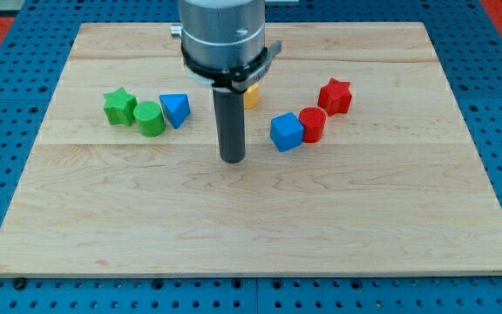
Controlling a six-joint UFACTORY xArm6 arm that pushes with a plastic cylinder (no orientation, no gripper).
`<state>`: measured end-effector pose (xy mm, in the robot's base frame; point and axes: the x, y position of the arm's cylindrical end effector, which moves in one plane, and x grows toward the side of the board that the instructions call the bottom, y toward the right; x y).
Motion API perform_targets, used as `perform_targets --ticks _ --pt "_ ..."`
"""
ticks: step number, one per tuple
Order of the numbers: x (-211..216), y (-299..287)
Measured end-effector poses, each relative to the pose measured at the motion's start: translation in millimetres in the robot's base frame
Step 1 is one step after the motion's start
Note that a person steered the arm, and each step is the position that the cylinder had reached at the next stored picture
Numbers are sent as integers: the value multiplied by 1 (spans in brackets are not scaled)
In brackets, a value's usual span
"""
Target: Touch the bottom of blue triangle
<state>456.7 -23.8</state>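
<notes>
Pincerless rod — my tip (232,160) touching nothing, right of and below the blue triangle (176,110).

This is looking like a robotics lab: a wooden board (260,218) is lying on a blue perforated bench (7,52), which is showing all around the board.

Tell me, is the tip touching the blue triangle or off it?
Off it. My tip rests on bare wood to the view's lower right of the blue triangle, with a clear gap between them.
</notes>
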Motion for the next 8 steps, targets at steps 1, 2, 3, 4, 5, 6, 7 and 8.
perform_targets --ticks 1,2,3,4,5,6,7,8 --pt "-21 28" --pt "-29 79" --pt "-26 78" --pt "12 -22" --pt "-1 -120" --pt "-18 -214" --pt "-44 -232" --pt "-96 -232"
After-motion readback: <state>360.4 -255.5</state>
